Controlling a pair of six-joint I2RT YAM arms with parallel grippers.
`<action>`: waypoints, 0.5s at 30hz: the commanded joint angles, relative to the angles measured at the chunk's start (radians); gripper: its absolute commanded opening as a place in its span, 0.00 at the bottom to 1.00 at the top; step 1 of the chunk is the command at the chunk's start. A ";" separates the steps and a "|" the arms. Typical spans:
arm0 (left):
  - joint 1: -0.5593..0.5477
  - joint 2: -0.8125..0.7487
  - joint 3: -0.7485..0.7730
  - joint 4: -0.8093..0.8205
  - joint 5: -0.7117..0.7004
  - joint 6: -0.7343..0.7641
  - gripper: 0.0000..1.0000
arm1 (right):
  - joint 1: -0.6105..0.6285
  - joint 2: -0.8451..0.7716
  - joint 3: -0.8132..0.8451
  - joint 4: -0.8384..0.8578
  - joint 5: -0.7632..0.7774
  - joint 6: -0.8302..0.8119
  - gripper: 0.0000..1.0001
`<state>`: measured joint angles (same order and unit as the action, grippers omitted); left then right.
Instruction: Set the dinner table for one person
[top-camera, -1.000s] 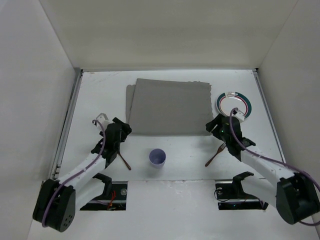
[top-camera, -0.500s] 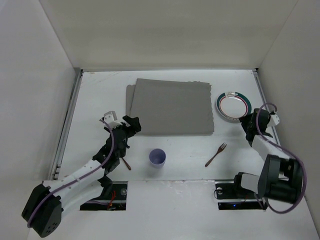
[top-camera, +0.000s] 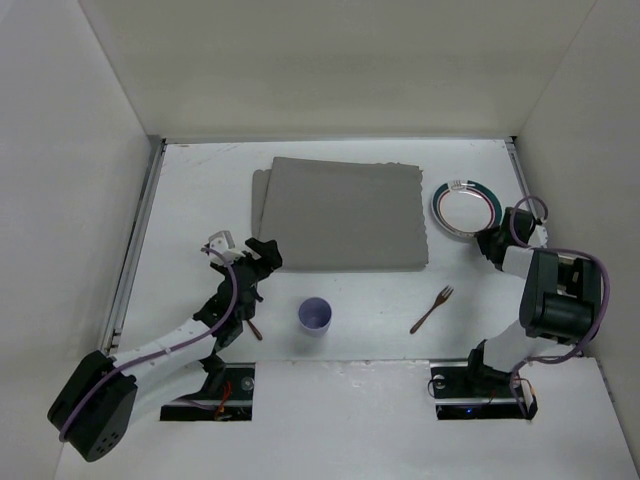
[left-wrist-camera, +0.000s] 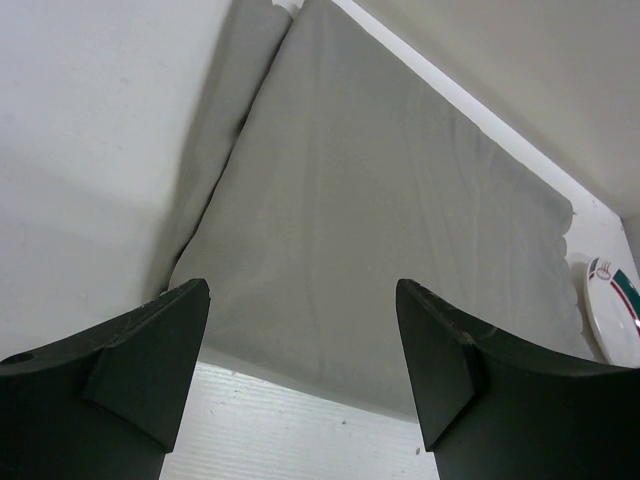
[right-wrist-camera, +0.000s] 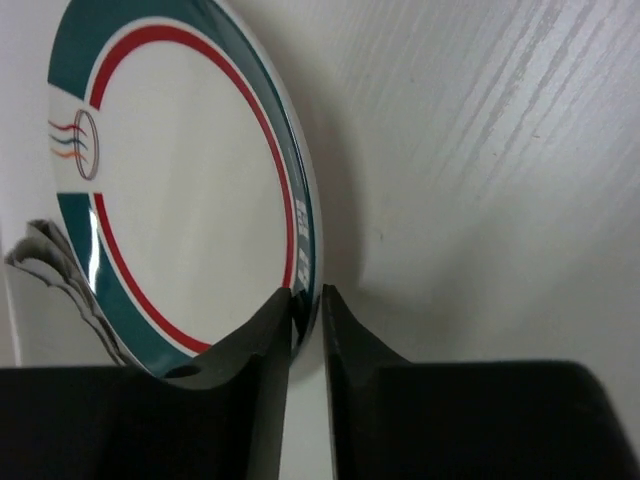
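On the white dinner table (top-camera: 200, 200) lies a grey cloth mat (top-camera: 340, 215) at the back centre. A white plate (top-camera: 465, 208) with a teal and red rim sits to its right. My right gripper (top-camera: 492, 240) is at the plate's near right edge. In the right wrist view the fingers (right-wrist-camera: 305, 295) are shut on the plate's (right-wrist-camera: 180, 180) rim. My left gripper (top-camera: 265, 252) hovers open at the mat's front left corner. In the left wrist view nothing is between the fingers (left-wrist-camera: 300, 340), and the mat (left-wrist-camera: 400, 220) lies ahead.
A lilac cup (top-camera: 316, 316) stands near the front centre. A brown fork (top-camera: 432, 308) lies to its right. A brown utensil (top-camera: 250, 325) lies under the left arm. Metal rails run along both side edges, with white walls around.
My right gripper swung from beside the fork to the plate's right edge and shut on its rim. The left gripper moved up to the mat's front left corner.
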<state>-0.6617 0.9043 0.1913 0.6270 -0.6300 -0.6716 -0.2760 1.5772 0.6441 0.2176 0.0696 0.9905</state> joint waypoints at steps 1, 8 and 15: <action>0.007 -0.025 -0.015 0.077 -0.014 -0.032 0.74 | -0.018 0.018 0.026 0.086 -0.010 0.049 0.16; 0.015 0.008 -0.015 0.079 -0.005 -0.068 0.74 | -0.039 -0.211 -0.050 0.180 -0.014 0.054 0.08; 0.018 0.001 -0.013 0.083 0.012 -0.083 0.74 | 0.117 -0.425 -0.003 0.129 -0.091 0.000 0.09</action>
<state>-0.6472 0.9142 0.1871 0.6548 -0.6250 -0.7280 -0.2573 1.2003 0.5838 0.2714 0.0471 1.0084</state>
